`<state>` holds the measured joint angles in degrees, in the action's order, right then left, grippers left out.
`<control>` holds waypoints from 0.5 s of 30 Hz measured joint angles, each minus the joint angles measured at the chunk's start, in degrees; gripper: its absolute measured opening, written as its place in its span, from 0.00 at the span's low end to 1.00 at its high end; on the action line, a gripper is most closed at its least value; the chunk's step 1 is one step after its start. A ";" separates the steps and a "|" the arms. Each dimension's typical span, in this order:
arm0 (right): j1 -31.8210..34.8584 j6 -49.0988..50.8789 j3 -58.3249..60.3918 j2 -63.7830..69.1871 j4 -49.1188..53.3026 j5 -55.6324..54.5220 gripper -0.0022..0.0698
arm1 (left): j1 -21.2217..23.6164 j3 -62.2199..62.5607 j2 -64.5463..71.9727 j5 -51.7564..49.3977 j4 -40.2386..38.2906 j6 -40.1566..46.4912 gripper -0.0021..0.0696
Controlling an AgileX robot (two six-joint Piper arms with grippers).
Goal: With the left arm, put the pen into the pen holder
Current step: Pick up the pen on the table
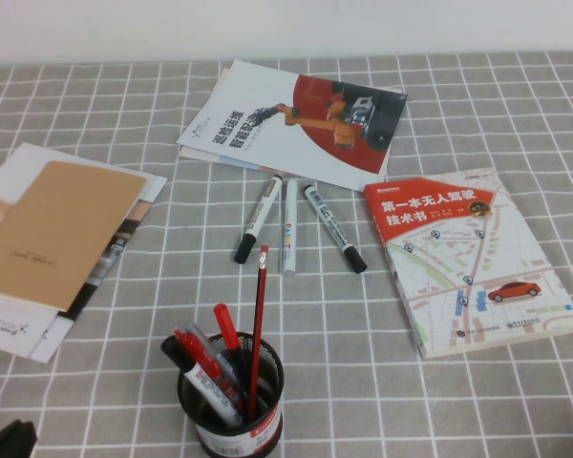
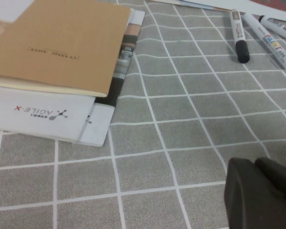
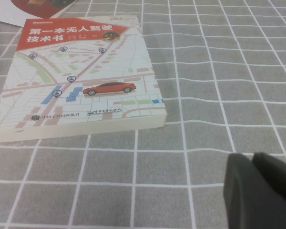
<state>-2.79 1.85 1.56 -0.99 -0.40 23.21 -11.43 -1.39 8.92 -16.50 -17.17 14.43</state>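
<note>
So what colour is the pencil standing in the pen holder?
Red, with a dark tip; the pencil stands in the black mesh pen holder. Clearest in the high view.

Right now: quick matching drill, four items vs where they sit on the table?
Items:
1. pen holder
2. pen
3. red map book
4. left hand

Places:
A. between two other markers' left side, mid-table
B. table's right
C. near edge, centre, holding red pens
D. near-left corner, low over the cloth

Pairs: 1-C, 2-A, 3-B, 4-D. The right hand hovers near the book.

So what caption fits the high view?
Three markers lie beyond the filled pen holder; left claw at table edge, right claw unseen.
</note>
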 joint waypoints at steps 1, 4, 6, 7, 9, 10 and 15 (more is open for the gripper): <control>0.00 0.00 0.00 0.00 0.00 0.00 0.01 | 0.00 -0.03 0.00 0.00 0.00 0.04 0.03; 0.00 0.00 0.00 0.00 0.00 0.00 0.01 | 0.00 -0.03 0.00 0.00 0.15 0.25 0.03; 0.00 0.00 0.00 0.00 0.00 0.00 0.01 | 0.00 -0.03 0.00 0.00 0.41 0.36 0.03; 0.00 0.00 0.00 0.00 0.00 0.00 0.01 | 0.00 -0.03 0.00 0.00 0.41 0.36 0.03; 0.00 0.00 0.00 0.00 0.00 0.00 0.01 | 0.00 -0.13 0.00 0.00 0.41 0.36 0.03; 0.00 0.00 0.00 0.00 0.00 0.00 0.01 | 0.00 -0.13 0.00 0.00 0.41 0.36 0.03; 0.00 0.00 0.00 0.00 0.00 0.00 0.01 | 0.00 -0.13 0.00 0.21 0.43 0.47 0.03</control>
<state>-2.79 1.85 1.56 -0.99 -0.40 23.21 -11.43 -1.51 8.92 -16.29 -16.74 14.89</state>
